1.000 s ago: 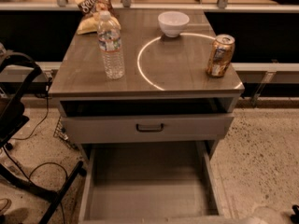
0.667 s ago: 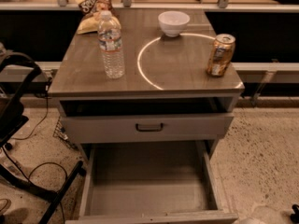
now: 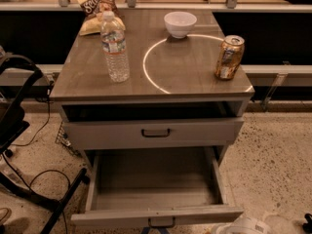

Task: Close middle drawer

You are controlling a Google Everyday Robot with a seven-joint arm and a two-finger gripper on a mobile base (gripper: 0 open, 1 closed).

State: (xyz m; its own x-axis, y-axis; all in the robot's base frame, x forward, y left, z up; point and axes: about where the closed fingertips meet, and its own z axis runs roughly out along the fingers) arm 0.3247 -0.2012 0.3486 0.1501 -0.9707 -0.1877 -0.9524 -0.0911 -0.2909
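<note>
The middle drawer (image 3: 156, 179) is pulled far out of the grey cabinet, showing its deep, plain grey, empty box. Its front (image 3: 97, 217) lies near the bottom edge of the view, with a small dark bar pull (image 3: 161, 222). A dark tip of my gripper (image 3: 156, 231) shows at the very bottom edge, just below that pull and close against the drawer front. The rest of the gripper is cut off by the edge. Above the open drawer sits another grey drawer front (image 3: 204, 130) with its own dark pull (image 3: 156, 133).
On the cabinet top (image 3: 180, 77) stand a water bottle (image 3: 115, 48), a white bowl (image 3: 180, 23), a gold can (image 3: 229, 57) and a chip bag (image 3: 96, 6). A black frame with cables (image 3: 19, 130) stands on the left. Part of my white arm shows at the bottom right over the speckled floor.
The front of the open middle drawer has moved a little inward toward the cabinet. The cabinet and the things on top have not moved.
</note>
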